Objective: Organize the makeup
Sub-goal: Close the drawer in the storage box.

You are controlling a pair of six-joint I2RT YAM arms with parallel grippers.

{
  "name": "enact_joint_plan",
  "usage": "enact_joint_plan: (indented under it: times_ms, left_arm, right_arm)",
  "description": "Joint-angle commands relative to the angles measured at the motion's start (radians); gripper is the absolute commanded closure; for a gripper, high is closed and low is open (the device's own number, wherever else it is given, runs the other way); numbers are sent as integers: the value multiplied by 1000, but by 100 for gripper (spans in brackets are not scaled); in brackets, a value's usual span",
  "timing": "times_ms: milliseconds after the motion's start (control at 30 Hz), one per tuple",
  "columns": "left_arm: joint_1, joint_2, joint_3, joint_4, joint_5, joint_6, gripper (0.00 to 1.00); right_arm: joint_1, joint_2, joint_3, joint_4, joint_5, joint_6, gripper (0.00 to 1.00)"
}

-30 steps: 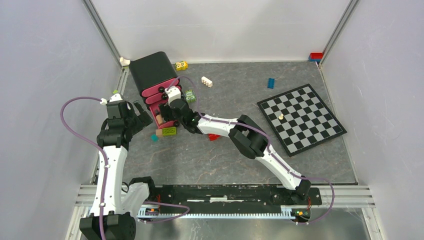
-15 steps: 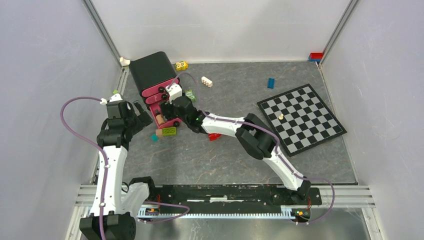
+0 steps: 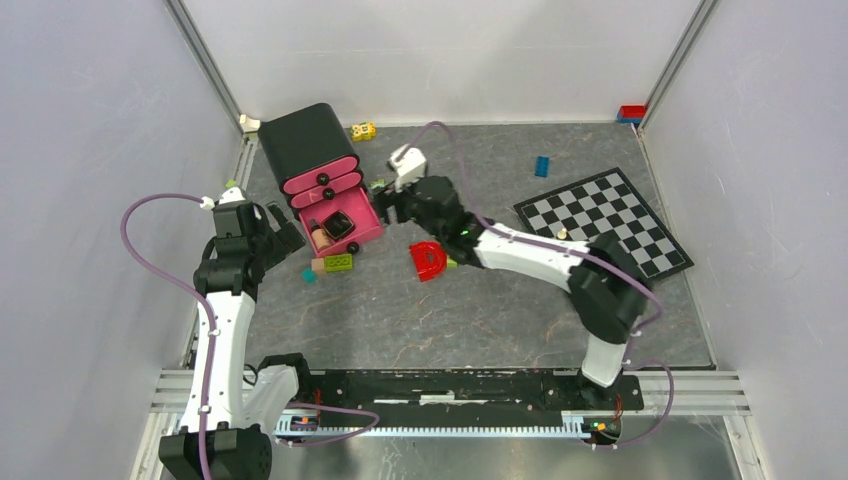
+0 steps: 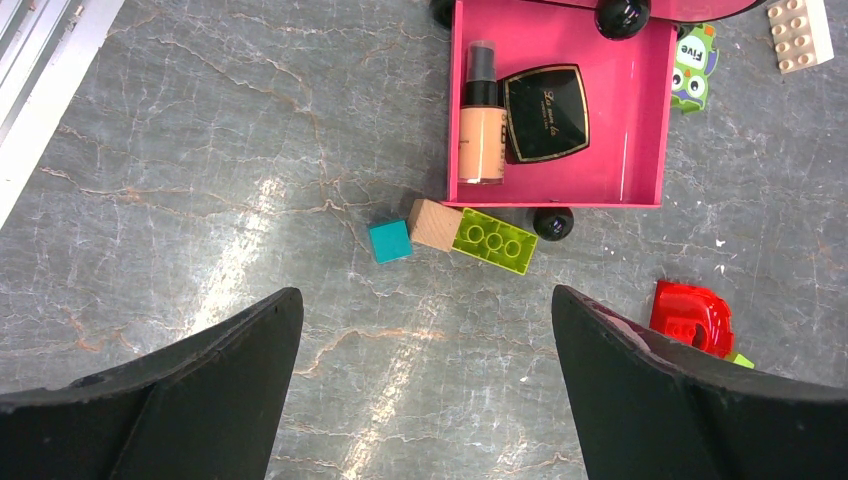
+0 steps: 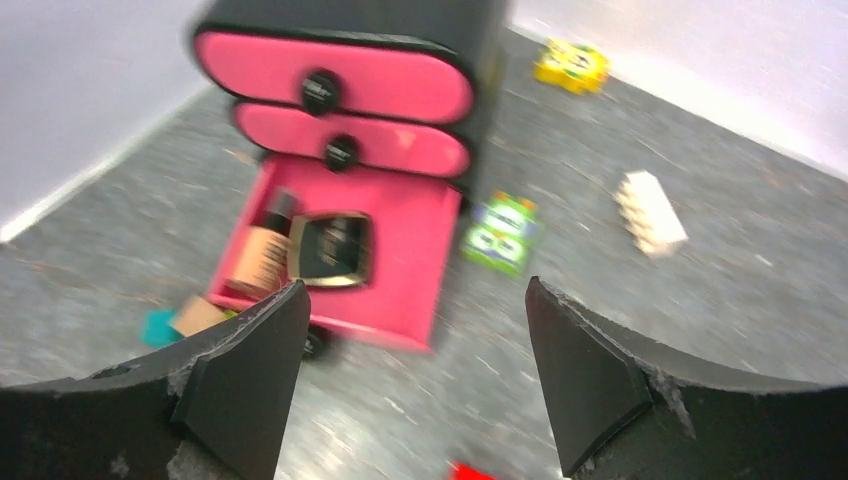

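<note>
Left wrist view, makeup: square black compact (image 4: 545, 112) and beige black-capped bottle (image 4: 481, 125) lie flat and touching inside the open pink drawer (image 4: 625, 140). The bottle lies along 1 side wall and the compact sits near the middle.
Drawer: lowest of 3 in the black cabinet (image 3: 300, 140), pulled out. The 2 drawers above it are closed.
Drawer front: teal cube (image 4: 389, 241), wooden block (image 4: 433, 224) and green brick (image 4: 494, 241) lie in a row on the table just outside the front wall. The block and brick touch.
Drawer side: green "Five" tile (image 4: 689, 68) lies just beside the wall nearer the compact, with a white brick (image 4: 799, 35) beyond it.
Red D-shaped piece (image 4: 692, 318): on the table, apart from the drawer's front corner.
Left gripper (image 4: 425, 305): above the table before the drawer front, fingers spread wide, nothing between them.
Right gripper (image 5: 415, 290): raised near the drawer on the tile side, fingers spread wide, holding nothing.
Chessboard (image 3: 603, 236): well apart from the drawer, past the right arm.
</note>
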Motion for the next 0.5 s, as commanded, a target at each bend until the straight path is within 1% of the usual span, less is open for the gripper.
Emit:
enact_joint_plan:
  times_ms: [0,100,200,300,467]
  left_arm:
    - [7,-6,0,39,8,8,0]
    - [7,-7,-1,39,7,8,0]
    - [8,-7,0,39,6,8,0]
    - [8,-5,0,41,7,8,0]
    - [8,-2,-1,41,12,8,0]
  right_arm:
    - [-131,-185,-185,-38,-54,9,14]
    - [-194,-299,-295,-68,-88,-1,14]
    - [-250,-403,-385,-119,-80,6,11]
    - [-324,-487,-494,-141,-80,84,11]
    - [-484,-602,-681,-148,-156,246,13]
